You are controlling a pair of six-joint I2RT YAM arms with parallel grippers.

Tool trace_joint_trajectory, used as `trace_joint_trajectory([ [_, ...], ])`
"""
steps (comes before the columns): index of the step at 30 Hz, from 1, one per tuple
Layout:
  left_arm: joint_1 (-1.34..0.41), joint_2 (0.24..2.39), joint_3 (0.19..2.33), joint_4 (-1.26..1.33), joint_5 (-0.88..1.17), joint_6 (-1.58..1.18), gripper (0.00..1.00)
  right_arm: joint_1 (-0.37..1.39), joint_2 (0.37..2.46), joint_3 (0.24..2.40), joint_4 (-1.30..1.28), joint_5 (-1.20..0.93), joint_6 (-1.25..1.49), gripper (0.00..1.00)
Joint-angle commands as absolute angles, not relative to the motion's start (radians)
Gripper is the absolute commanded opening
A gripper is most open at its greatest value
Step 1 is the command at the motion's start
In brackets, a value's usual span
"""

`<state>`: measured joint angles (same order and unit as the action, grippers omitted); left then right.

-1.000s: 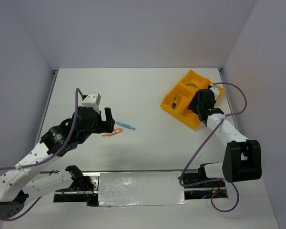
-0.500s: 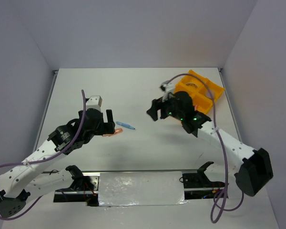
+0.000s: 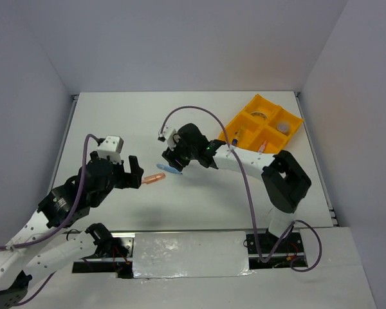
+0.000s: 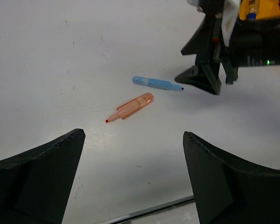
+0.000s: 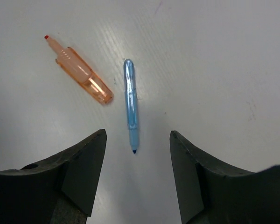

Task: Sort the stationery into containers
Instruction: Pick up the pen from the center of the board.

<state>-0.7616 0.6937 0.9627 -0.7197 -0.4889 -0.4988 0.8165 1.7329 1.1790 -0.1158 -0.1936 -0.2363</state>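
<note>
- Left pincer [image 3: 137, 172]: hangs spread wide at the near left of the counter [image 3: 116, 122], pinches nothing, touches neither piece of stationery.
- Orange marker [image 4: 130, 106]: lies flat ahead of the left pincer, in line with the gap between its fingers [image 4: 37, 177] yet well apart from them; points its red tip back toward that pincer.
- Blue pen [image 5: 131, 105]: lies flat just beyond the orange marker, beside it without touching; points its dark tip straight at the gap of the right pincer [image 5: 137, 135].
- Right pincer: reaches over from the right, stands spread low over the counter with the blue pen just ahead of the opening, the pen's tip nearly level with the fingertips [image 5: 100, 140]; grips nothing.
- Yellow tray [image 3: 257, 98]: sits at the far right of the counter, well apart from both pincers; holds a grey-white round piece [image 3: 283, 127] in its right-hand compartment and other small items in the rest, too small to tell apart.
</note>
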Motion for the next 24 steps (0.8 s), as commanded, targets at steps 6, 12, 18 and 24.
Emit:
trace_joint_trajectory([
  [6, -0.752, 0.658, 0.914, -0.637, -0.365, -0.403, 0.99, 0.830, 1.902, 1.377, -0.219, -0.210, -0.342, 0.57],
  [12, -0.744, 0.675, 0.913, -0.632, -0.345, -0.394, 0.99, 0.838, 1.944, 1.378, -0.219, -0.247, -0.342, 0.53],
  [18, -0.741, 0.675, 0.910, -0.629, -0.336, -0.391, 0.99, 0.839, 2.000, 1.399, -0.244, -0.252, -0.354, 0.51],
  [24, -0.739, 0.683, 0.911, -0.627, -0.328, -0.390, 0.99, 0.839, 2.035, 1.404, -0.230, -0.238, -0.354, 0.45],
])
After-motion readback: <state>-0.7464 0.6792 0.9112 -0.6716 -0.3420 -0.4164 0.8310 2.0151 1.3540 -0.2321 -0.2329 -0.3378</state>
